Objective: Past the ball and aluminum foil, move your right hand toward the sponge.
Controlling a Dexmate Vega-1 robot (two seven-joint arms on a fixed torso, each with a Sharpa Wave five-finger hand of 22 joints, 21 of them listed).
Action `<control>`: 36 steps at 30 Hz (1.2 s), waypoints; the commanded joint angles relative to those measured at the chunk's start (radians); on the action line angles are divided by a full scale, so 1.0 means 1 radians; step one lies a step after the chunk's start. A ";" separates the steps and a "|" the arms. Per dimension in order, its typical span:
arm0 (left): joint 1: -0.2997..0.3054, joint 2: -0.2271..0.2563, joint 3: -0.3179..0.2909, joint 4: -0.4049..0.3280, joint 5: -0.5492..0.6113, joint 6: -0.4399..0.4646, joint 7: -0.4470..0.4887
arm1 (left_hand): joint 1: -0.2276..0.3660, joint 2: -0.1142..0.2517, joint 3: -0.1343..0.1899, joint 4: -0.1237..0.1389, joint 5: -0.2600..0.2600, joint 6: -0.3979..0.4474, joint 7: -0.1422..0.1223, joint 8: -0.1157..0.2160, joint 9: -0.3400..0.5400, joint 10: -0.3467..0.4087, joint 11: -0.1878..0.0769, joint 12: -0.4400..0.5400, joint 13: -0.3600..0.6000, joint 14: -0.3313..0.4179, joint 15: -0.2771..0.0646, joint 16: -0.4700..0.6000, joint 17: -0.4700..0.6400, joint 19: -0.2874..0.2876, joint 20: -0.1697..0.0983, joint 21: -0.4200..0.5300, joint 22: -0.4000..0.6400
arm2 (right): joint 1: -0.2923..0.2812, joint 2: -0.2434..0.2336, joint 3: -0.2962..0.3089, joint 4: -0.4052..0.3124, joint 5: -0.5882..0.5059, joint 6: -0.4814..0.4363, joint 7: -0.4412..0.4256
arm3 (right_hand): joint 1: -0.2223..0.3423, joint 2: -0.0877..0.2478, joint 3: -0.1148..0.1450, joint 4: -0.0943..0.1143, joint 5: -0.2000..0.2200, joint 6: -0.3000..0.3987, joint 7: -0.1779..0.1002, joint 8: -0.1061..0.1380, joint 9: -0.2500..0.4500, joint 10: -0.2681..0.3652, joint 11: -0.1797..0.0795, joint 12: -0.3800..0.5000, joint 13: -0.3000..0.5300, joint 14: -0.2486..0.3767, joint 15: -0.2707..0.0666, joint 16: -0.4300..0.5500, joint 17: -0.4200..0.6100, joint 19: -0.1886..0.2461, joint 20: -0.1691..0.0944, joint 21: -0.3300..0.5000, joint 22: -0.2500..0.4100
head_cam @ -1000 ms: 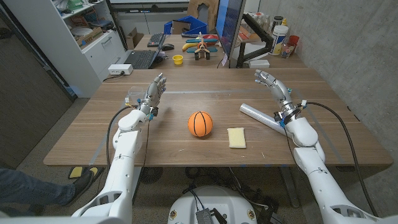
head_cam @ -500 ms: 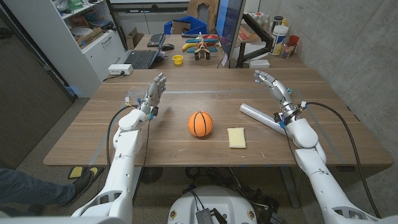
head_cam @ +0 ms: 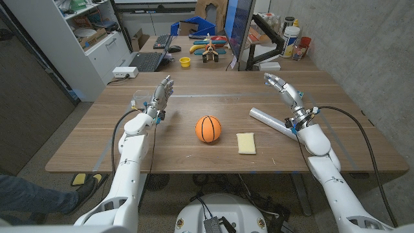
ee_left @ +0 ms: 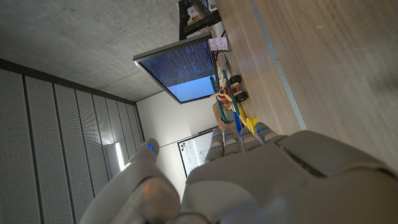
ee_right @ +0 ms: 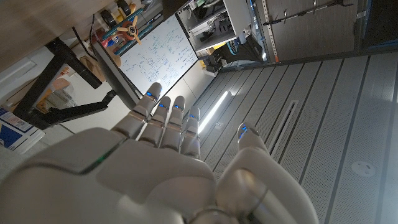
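2 hands (head_cam: pixel 160 94) (head_cam: pixel 282 86) hover spread and empty over a wooden table (head_cam: pixel 162 145) before cluttered desks (head_cam: pixel 194 45).

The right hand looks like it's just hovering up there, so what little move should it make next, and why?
Probably ease the right hand slightly inward, keeping it raised beyond the foil roll. The hand is open and raised at the far right, while the sponge lies nearer the robot, beside the ball.

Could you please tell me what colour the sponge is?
The sponge is pale yellow, clearest in the head view.
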 commanded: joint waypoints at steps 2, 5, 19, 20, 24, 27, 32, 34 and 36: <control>-0.013 0.001 0.009 0.015 0.008 0.005 -0.001 | 0.002 0.009 -0.004 -0.002 0.005 0.009 0.004 0.004 0.005 -0.003 -0.005 0.007 0.003 -0.003 -0.004 0.002 0.002 -0.038 0.008 -0.002 0.004 | -0.009 -0.011 0.000 -0.006 -0.076 0.030 -0.055 | 0.004 -0.003 0.002 -0.003 0.006 0.007 -0.005 0.006 0.004 0.008 -0.009 0.007 0.003 0.007 -0.020 0.002 0.001 0.010 -0.023 -0.006 0.003; -0.015 0.001 0.009 0.021 0.009 0.003 -0.002 | 0.002 0.010 -0.005 -0.002 0.005 0.010 0.004 0.004 0.005 -0.004 -0.005 0.006 0.003 -0.003 -0.004 0.002 0.002 -0.038 0.008 -0.003 0.004 | -0.009 -0.013 -0.001 -0.006 -0.083 0.035 -0.062 | 0.004 -0.003 0.002 -0.003 0.006 0.007 -0.006 0.005 0.004 0.008 -0.010 0.007 0.003 0.007 -0.022 0.001 0.001 0.011 -0.024 -0.007 0.003; -0.029 0.007 0.007 0.043 0.014 0.007 -0.003 | 0.002 0.011 -0.008 -0.001 0.005 0.010 0.003 0.004 0.005 -0.002 -0.004 0.007 0.003 -0.003 -0.004 0.002 0.002 -0.038 0.009 -0.009 0.005 | -0.008 -0.019 -0.001 -0.020 -0.218 0.067 -0.166 | 0.003 -0.005 0.001 -0.004 0.012 0.005 -0.015 0.002 0.004 0.012 -0.020 0.006 0.004 0.009 -0.027 -0.001 0.001 0.017 -0.027 -0.015 0.003; -0.031 0.007 0.007 0.046 0.014 0.007 -0.004 | 0.002 0.011 -0.008 -0.001 0.005 0.010 0.003 0.004 0.005 -0.002 -0.004 0.007 0.003 -0.003 -0.003 0.002 0.002 -0.038 0.010 -0.010 0.005 | -0.009 -0.021 -0.001 -0.022 -0.223 0.067 -0.170 | 0.003 -0.005 0.001 -0.004 0.013 0.005 -0.015 0.002 0.004 0.011 -0.020 0.005 0.004 0.010 -0.028 -0.001 0.001 0.017 -0.027 -0.015 0.003; -0.037 0.010 0.007 0.052 0.016 0.009 -0.005 | 0.002 0.012 -0.009 -0.001 0.005 0.010 0.002 0.004 0.005 -0.003 -0.004 0.007 0.003 -0.003 -0.003 0.002 0.002 -0.038 0.010 -0.011 0.005 | -0.012 -0.024 -0.003 -0.028 -0.247 0.072 -0.191 | 0.003 -0.005 0.001 -0.005 0.015 0.003 -0.016 0.001 0.004 0.013 -0.021 0.005 0.004 0.010 -0.030 -0.001 0.001 0.020 -0.028 -0.018 0.003; -0.041 0.014 0.009 0.054 0.020 0.010 -0.008 | 0.002 0.012 -0.009 -0.001 0.005 0.010 0.002 0.004 0.005 -0.002 -0.005 0.007 0.003 -0.003 -0.004 0.002 0.002 -0.038 0.010 -0.012 0.005 | -0.012 -0.023 -0.005 -0.027 -0.255 0.076 -0.206 | 0.003 -0.005 0.001 -0.005 0.016 0.003 -0.017 0.000 0.004 0.014 -0.022 0.005 0.004 0.012 -0.030 -0.002 0.001 0.020 -0.029 -0.020 0.003; -0.047 0.016 0.011 0.054 0.022 0.011 -0.011 | 0.002 0.012 -0.010 -0.001 0.005 0.009 0.002 0.003 0.005 -0.002 -0.004 0.007 0.003 -0.003 -0.003 0.002 0.002 -0.037 0.010 -0.013 0.005 | -0.008 -0.021 -0.009 -0.016 -0.288 0.091 -0.244 | 0.002 -0.007 0.001 -0.006 0.019 0.003 -0.019 0.000 0.005 0.015 -0.031 0.004 0.004 0.016 -0.035 -0.001 0.001 0.024 -0.031 -0.023 0.003; -0.048 0.017 0.012 0.054 0.022 0.011 -0.013 | 0.002 0.013 -0.010 -0.001 0.005 0.010 0.002 0.003 0.005 -0.002 -0.005 0.007 0.003 -0.004 -0.003 0.001 0.002 -0.037 0.010 -0.014 0.005 | -0.009 -0.021 -0.011 -0.018 -0.300 0.095 -0.257 | 0.002 -0.007 0.001 -0.007 0.020 0.003 -0.020 -0.001 0.005 0.017 -0.032 0.005 0.004 0.017 -0.035 -0.001 0.002 0.026 -0.032 -0.024 0.003; -0.050 0.017 0.012 0.054 0.023 0.012 -0.013 | 0.003 0.013 -0.011 -0.001 0.005 0.011 0.002 0.004 0.005 -0.002 -0.004 0.007 0.003 -0.003 -0.004 0.002 0.002 -0.037 0.009 -0.015 0.005 | -0.011 -0.022 -0.012 -0.022 -0.309 0.097 -0.266 | 0.002 -0.008 0.001 -0.007 0.022 0.003 -0.021 -0.001 0.005 0.017 -0.031 0.004 0.004 0.018 -0.035 -0.001 0.002 0.027 -0.032 -0.025 0.003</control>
